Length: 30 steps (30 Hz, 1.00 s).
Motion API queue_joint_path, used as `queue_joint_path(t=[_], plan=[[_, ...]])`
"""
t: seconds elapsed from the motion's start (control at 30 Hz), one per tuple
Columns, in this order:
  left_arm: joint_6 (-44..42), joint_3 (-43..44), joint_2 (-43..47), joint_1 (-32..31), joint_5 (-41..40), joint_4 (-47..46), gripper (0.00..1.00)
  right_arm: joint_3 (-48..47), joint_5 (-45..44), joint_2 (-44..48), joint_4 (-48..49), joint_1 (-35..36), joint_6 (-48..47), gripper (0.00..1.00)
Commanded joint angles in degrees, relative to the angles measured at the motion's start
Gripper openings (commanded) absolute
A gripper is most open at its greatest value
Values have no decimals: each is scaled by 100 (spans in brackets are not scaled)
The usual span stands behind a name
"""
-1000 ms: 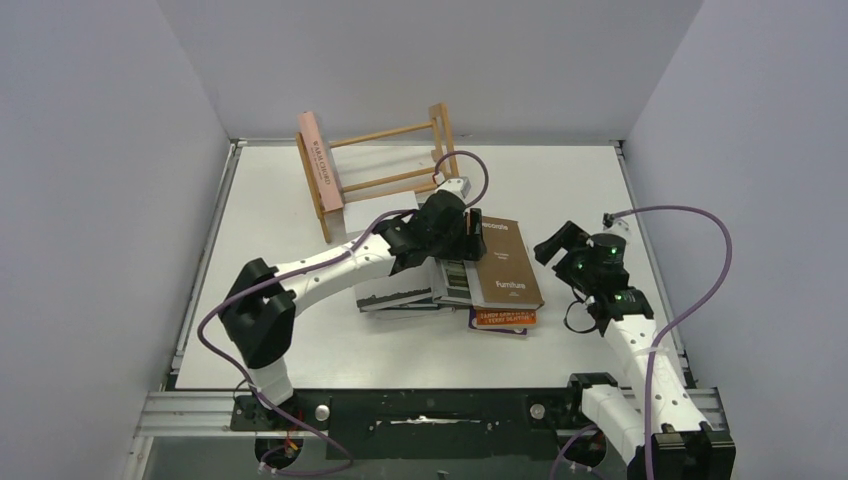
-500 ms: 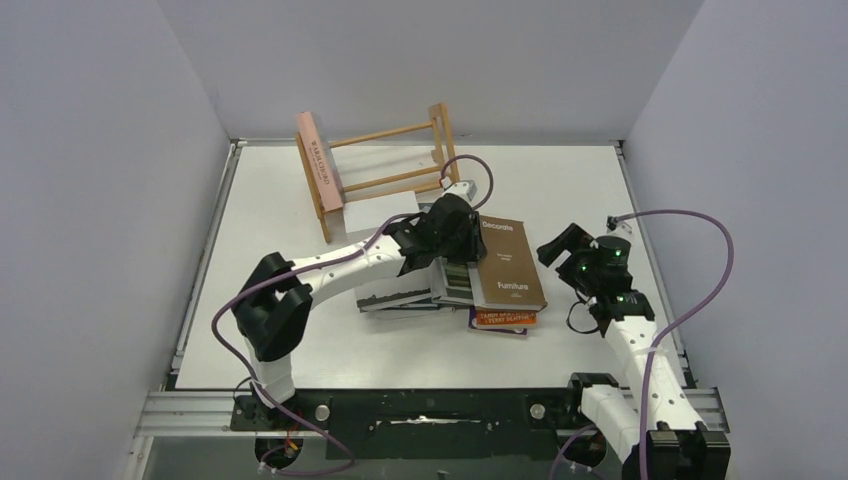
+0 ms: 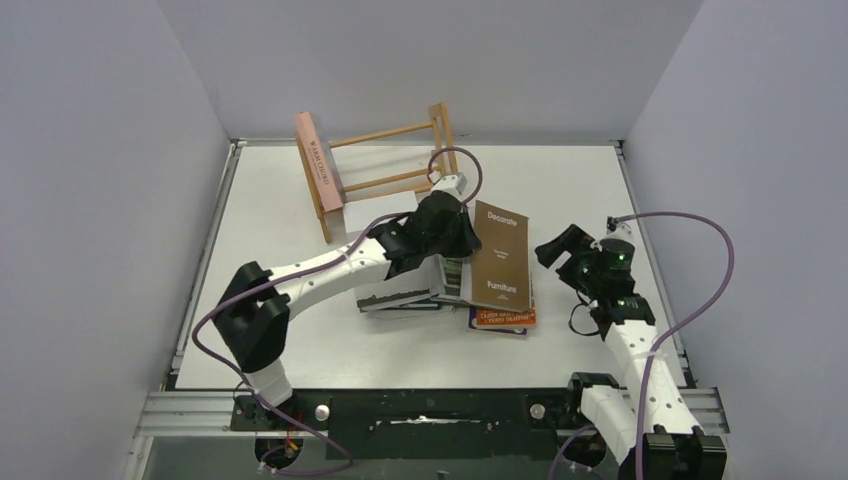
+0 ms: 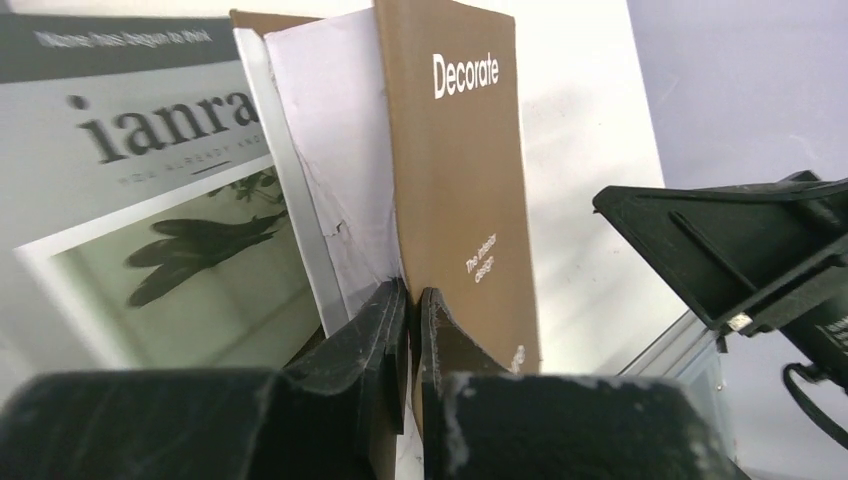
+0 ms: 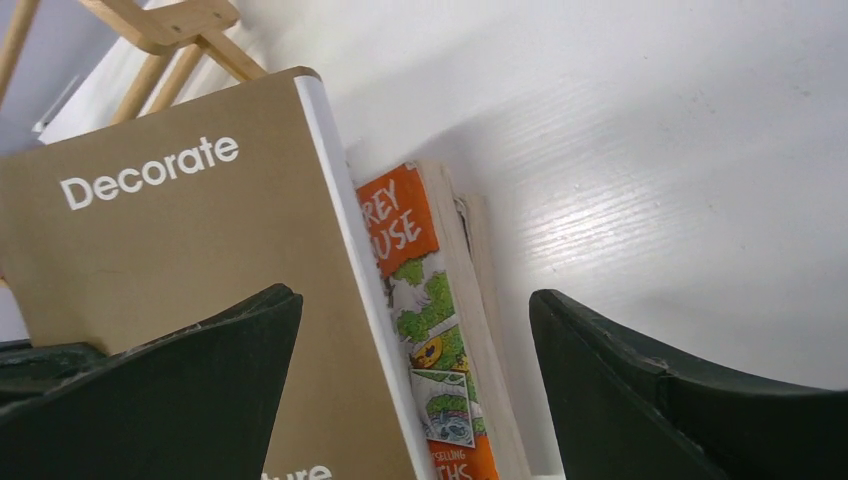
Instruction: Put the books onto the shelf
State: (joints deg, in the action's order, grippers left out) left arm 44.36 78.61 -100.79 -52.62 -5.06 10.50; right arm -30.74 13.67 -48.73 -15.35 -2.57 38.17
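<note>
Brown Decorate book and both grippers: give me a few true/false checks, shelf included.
1. The left gripper is shut on the brown book. True.
2. The right gripper holds the orange paperback. False: it is open, holds nothing and sits to the right of the books.
3. The shelf has no book in it. False: a pink book stands at its left end.
4. The orange paperback pokes out from under the brown book at the near side. True.
</note>
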Motion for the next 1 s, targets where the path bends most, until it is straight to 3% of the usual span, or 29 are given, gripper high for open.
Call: queue_joint_path(t=[0.0, 0.23, 0.47, 0.67, 0.8, 0.97], plan=[[-43, -151, 1000, 297, -226, -334, 0, 100, 790, 347, 913, -142, -95, 88], [184, -780, 1963, 1098, 435, -724, 0, 452, 2705, 38, 2633, -264, 195, 87], [318, -1104, 2230, 1426, 1191, -1289, 0, 918, 4158, -864, 5560, -243, 1607, 86], [202, -1116, 2189, 1541, 1839, -1507, 0, 675, 4666, -1653, 6879, -133, 2278, 86], [212, -1183, 2188, 1629, 2146, -1678, 0, 428, 4737, -2169, 7105, 140, 2283, 86], [258, -1157, 2074, 1702, 2634, -1819, 0, 206, 4866, -2930, 8322, 528, 2850, 86]])
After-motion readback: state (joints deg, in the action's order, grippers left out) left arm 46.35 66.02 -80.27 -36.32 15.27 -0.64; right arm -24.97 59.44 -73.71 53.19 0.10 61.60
